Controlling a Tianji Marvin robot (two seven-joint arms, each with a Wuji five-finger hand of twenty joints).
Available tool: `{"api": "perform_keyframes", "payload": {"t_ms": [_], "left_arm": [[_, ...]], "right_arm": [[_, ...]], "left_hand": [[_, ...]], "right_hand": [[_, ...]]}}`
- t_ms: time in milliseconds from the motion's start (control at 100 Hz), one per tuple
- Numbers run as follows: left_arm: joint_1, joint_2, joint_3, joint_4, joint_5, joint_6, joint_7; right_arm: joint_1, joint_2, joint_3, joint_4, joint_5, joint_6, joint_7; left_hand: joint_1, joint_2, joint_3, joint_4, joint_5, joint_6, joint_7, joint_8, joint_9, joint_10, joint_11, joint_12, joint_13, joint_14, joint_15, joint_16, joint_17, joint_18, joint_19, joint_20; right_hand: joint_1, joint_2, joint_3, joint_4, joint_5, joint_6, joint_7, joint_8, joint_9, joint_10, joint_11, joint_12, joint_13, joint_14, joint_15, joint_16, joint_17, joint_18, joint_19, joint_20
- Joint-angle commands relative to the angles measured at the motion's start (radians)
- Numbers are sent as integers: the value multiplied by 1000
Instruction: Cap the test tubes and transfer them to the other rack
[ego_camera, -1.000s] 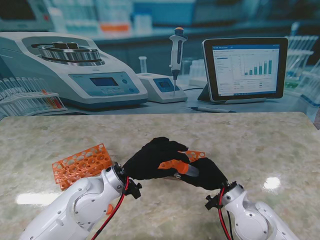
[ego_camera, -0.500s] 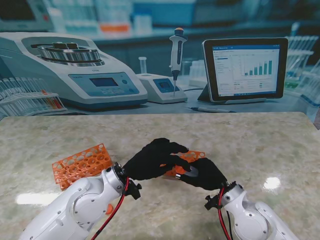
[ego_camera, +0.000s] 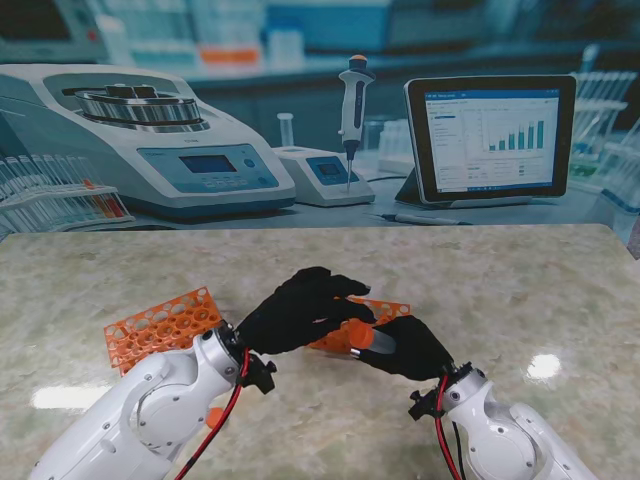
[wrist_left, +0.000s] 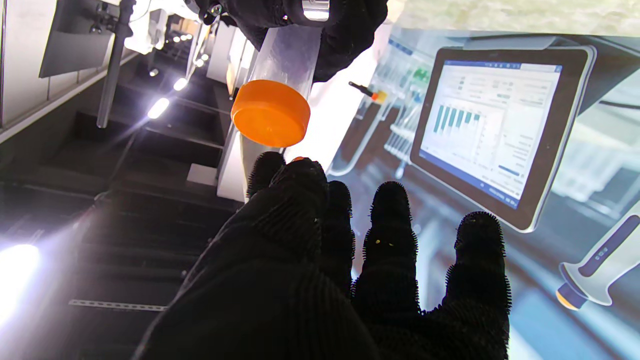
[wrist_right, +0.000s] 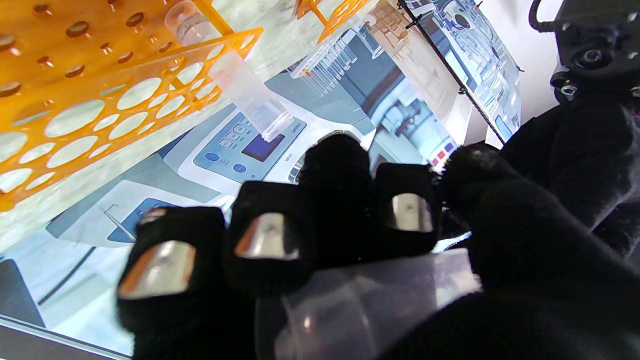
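Right hand (ego_camera: 405, 345) fingers wrap the light, slippery, rigid tube (wrist_right: 360, 310) mid-barrel, its orange cap (wrist_left: 270, 120) just beyond the left hand's (ego_camera: 297, 310) loosely spread, empty fingertips; grip the barrel gently.

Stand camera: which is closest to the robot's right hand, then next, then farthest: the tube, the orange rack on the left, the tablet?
1. Tube, held in the right hand.
2. Orange rack, left on the table.
3. Tablet, far back, right.

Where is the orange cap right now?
In the stand view, the orange cap sits on the test tube held by the right hand, beside the left hand.
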Motion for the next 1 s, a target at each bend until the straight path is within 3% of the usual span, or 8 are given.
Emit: {"api": "perform_keyframes", "payload": {"t_ms": [0, 190, 450, 480, 710, 990], "left_arm": [[9, 4, -5, -12, -1, 2, -5], [18, 6, -12, -16, -7, 5, -14], [19, 6, -8, -9, -11, 8, -16], [18, 6, -7, -8, -11, 7, -15], [9, 3, 7, 6, -13, 12, -8], [-8, 1, 28, 26, 4, 25, 9]], "right_arm": [[-8, -4, -4, -6, 0, 1, 3], [-9, -4, -4, -6, -1, 1, 2], [-9, -4, -3, -5, -2, 0, 1], [-9, -4, -3, -5, -2, 0, 1], [-8, -4, -4, -5, -2, 0, 0], [-8, -4, -4, -5, -2, 0, 0]], "left_hand": [[1, 50, -38, 21, -5, 33, -38, -20, -28, 0, -19, -19, -25, -24, -16, -11, -18, -1, -9, 10], [-124, 22, -141, 15, 1, 126, -92, -46, -34, 13, -19, -13, -32, -18, -17, -10, -20, 2, -20, 10], [-235, -61, -192, 5, 7, 176, -89, -21, -40, 18, -17, 0, -37, -14, -18, -7, -23, 7, -30, 11], [-279, -87, -123, -6, 3, 179, -104, 48, -40, 18, -24, 14, -38, -15, -19, -2, -20, 9, -38, 22], [-370, -150, -12, -22, -68, 179, 33, 173, -57, 18, -5, 36, -40, -15, -13, 5, -15, 9, -37, 21], [-422, -196, 83, -37, -109, 182, 139, 265, -62, 22, 2, 44, -38, -10, -8, 11, -9, 11, -33, 23]], "right_hand": [[30, 54, 10, -6, 53, -3, -3, 20, 19, 2, 3, 6, 15, -69, 118, 48, 16, 5, 29, 5], [30, 53, 10, -6, 53, -3, -3, 20, 19, -1, 2, 6, 15, -69, 118, 48, 16, 5, 29, 5], [31, 53, 9, -6, 53, -3, -3, 20, 19, 1, 3, 6, 15, -68, 118, 48, 16, 5, 29, 5], [30, 52, 9, -6, 53, -3, -3, 20, 18, 3, 3, 6, 15, -68, 118, 48, 16, 5, 29, 5], [30, 53, 10, -6, 53, -3, -3, 20, 19, 2, 3, 6, 15, -68, 118, 48, 16, 5, 29, 5], [29, 53, 10, -6, 53, -3, -4, 20, 19, 3, 3, 6, 15, -67, 118, 47, 16, 5, 29, 5]]}}
